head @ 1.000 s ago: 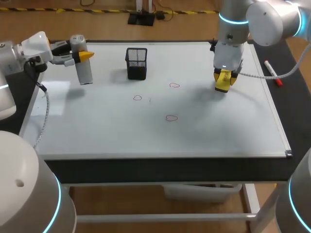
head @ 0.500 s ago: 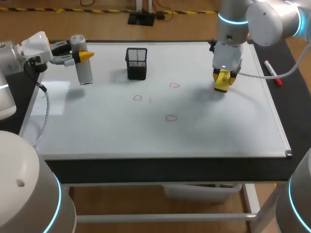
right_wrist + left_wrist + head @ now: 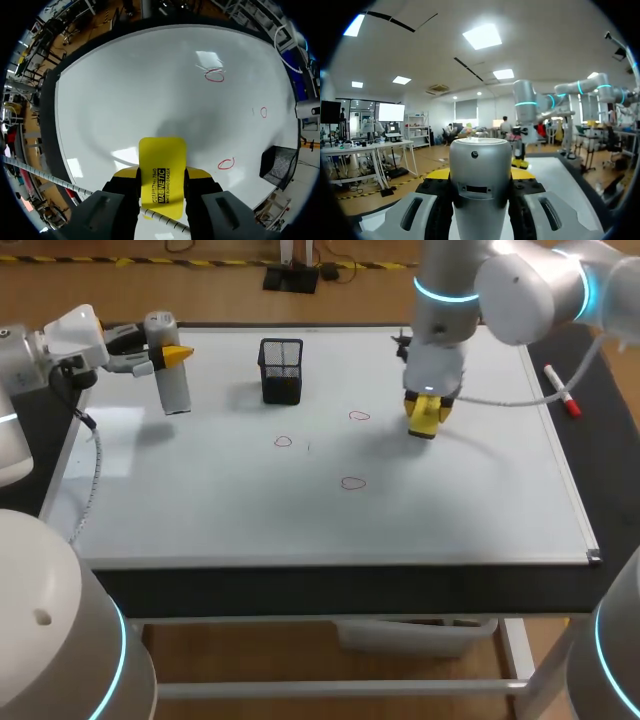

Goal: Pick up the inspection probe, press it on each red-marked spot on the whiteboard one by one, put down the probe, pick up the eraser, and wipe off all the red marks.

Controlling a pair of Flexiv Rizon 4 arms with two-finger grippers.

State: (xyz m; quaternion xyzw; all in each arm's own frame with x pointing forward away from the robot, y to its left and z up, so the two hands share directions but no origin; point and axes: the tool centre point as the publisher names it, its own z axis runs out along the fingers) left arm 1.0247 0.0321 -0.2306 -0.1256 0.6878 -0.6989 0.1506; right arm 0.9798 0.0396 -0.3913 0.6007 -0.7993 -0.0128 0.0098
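Observation:
My left gripper (image 3: 165, 355) is at the whiteboard's far left corner, shut on the silver cylindrical probe (image 3: 173, 383), which hangs upright above the board. In the left wrist view the probe (image 3: 480, 182) fills the gap between the fingers. My right gripper (image 3: 427, 416) is shut on the yellow eraser (image 3: 161, 172), low over the whiteboard (image 3: 480, 500), just right of a red mark (image 3: 359, 416). Two more red marks (image 3: 283, 441) (image 3: 352, 482) lie further left and nearer the front. In the right wrist view the closest mark (image 3: 226, 163) is beside the eraser.
A black mesh pen holder (image 3: 281, 370) stands at the back of the board, between the two grippers. A red-capped marker (image 3: 562, 390) lies on the dark table right of the board. My right arm's cable hangs over the board's right part.
My right arm has moved left with the eraser, closer to the red mark at the back. The left arm and the probe have stayed still.

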